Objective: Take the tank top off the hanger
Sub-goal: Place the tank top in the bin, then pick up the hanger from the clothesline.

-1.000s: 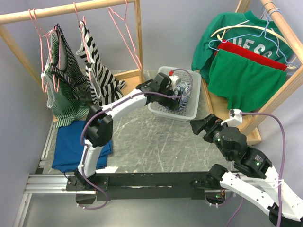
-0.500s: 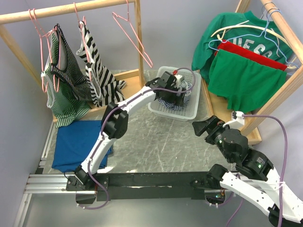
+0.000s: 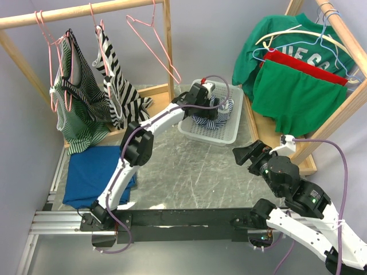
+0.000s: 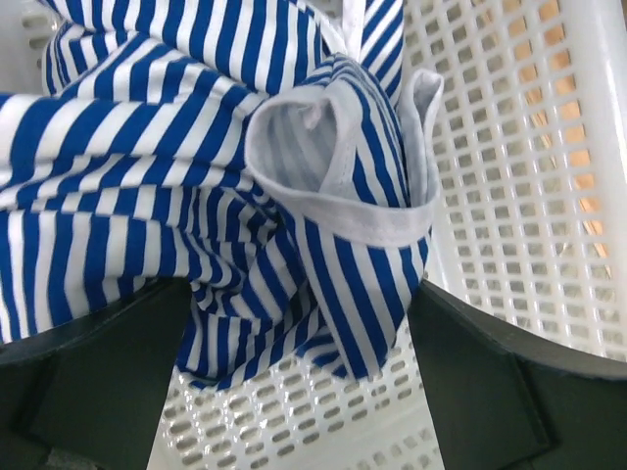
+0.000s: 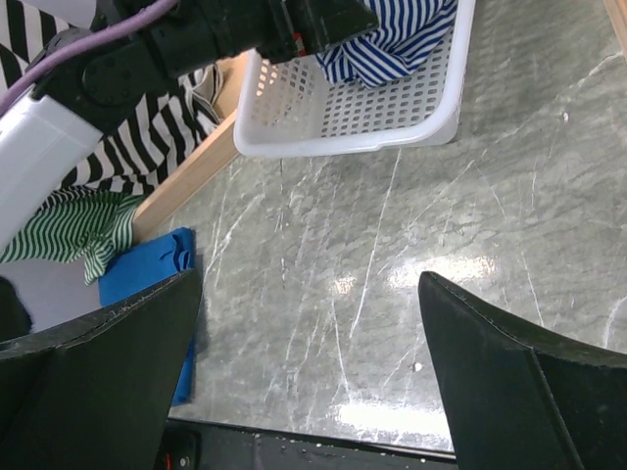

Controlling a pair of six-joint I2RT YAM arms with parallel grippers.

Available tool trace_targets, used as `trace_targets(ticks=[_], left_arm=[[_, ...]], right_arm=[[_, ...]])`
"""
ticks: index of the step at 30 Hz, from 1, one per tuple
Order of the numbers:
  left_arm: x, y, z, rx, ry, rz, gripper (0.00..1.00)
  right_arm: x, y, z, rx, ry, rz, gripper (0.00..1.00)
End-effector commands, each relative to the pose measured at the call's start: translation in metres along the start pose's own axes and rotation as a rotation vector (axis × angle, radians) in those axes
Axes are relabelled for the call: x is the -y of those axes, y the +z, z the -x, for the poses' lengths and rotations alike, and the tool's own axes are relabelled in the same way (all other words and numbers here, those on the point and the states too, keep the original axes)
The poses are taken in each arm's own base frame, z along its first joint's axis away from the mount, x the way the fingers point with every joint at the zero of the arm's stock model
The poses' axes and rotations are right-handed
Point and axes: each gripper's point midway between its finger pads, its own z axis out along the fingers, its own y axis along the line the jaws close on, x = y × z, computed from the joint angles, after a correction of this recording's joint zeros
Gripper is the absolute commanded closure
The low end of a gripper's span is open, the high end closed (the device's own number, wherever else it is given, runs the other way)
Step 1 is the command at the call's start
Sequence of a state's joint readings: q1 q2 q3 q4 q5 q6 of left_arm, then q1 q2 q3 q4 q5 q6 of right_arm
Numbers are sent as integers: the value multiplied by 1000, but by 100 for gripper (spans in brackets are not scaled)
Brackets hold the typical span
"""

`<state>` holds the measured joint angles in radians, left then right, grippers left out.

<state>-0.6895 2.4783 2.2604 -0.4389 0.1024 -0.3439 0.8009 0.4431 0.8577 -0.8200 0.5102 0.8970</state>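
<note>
- Presently: tank top [image 4: 245,166] bunched in basket [image 3: 221,136], at 1 o'clock on desk [image 3: 189,172].
- Left pincer [image 4: 299,352]: spread wide, gripping nothing.
- Right pincer [image 5: 309,343]: wide, empty.
- Risk: tank top catching on left pincer at withdrawal, dragged out.

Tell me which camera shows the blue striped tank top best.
The left wrist view: the tank top fills the frame, stripes and pale trim sharp, bunched in the basket. The top external view shows it small, partly behind the left arm. The right wrist view catches only a piece at its top edge.
</note>
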Motion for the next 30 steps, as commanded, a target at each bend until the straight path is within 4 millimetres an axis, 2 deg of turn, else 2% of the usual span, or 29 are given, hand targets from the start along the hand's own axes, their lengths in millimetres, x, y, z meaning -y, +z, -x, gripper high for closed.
trace_targets(ticks=[1, 2, 4, 5, 6, 7, 8, 10, 11, 13, 14, 15, 16, 17, 18, 19, 20, 21, 22, 23, 25, 26, 28, 29, 30], left_arm=[[28, -47, 35, 119, 34, -77, 4], [42, -69, 48, 152, 41, -105, 4], [53, -82, 35, 113, 47, -144, 4], [66, -99, 38, 118, 70, -164, 4], [71, -106, 33, 105, 82, -159, 4], [73, -109, 20, 82, 93, -156, 4], [89, -126, 25, 107, 122, -185, 4], [98, -139, 21, 111, 138, -185, 4], [110, -155, 25, 129, 156, -207, 4], [116, -165, 14, 110, 165, -209, 4], [121, -176, 10, 105, 174, -215, 4], [120, -180, 5, 94, 169, -207, 4], [114, -179, -10, 58, 158, -190, 4], [116, -191, -14, 48, 145, -201, 4], [113, -194, -20, 37, 130, -188, 4], [104, -194, -39, 2, 109, -159, 4], [104, -210, -38, 19, 74, -160, 4], [103, -216, -40, 33, 64, -162, 4], [92, -217, -62, 0, 49, -135, 4], [92, -239, -54, 47, 24, -130, 4], [68, -252, -64, 74, -3, -27, 4], [64, -276, -54, 131, -29, -9, 4], [41, -299, -47, 202, -44, 94, 4], [37, -325, -33, 272, -60, 108, 4], [29, -339, -24, 313, -73, 145, 4]], right_arm=[[-6, 0, 7, 22, 21, 11, 0], [-7, 0, 8, 26, 22, 16, 0], [-7, 0, 10, 38, 31, 20, 0], [-7, -1, 10, 40, 35, 22, 0], [-7, -1, 12, 44, 36, 22, 0], [-7, -1, 11, 45, 35, 21, 0], [-7, -1, 12, 49, 38, 24, 0], [-8, 1, 11, 53, 33, 29, 0], [-9, 1, 12, 53, 32, 29, 0], [-9, 1, 12, 49, 28, 26, 0], [-9, 1, 11, 46, 28, 21, 0], [-9, 0, 12, 46, 30, 20, 0], [-8, 1, 10, 41, 27, 20, 0], [-8, 1, 9, 40, 27, 24, 0], [-9, 1, 10, 44, 31, 32, 0], [-8, 2, 8, 41, 29, 33, 0], [-9, 2, 6, 38, 31, 39, 0], [-9, 2, 7, 41, 36, 44, 0], [-9, 3, 6, 38, 33, 45, 0], [-9, 3, 5, 37, 34, 44, 0], [-11, 4, 5, 36, 31, 50, 0], [-11, 5, 4, 34, 24, 49, 0], [-13, 7, 3, 29, 20, 53, 0], [-15, 8, 1, 24, 14, 59, 0], [-18, 10, 0, 17, 10, 68, 0]])
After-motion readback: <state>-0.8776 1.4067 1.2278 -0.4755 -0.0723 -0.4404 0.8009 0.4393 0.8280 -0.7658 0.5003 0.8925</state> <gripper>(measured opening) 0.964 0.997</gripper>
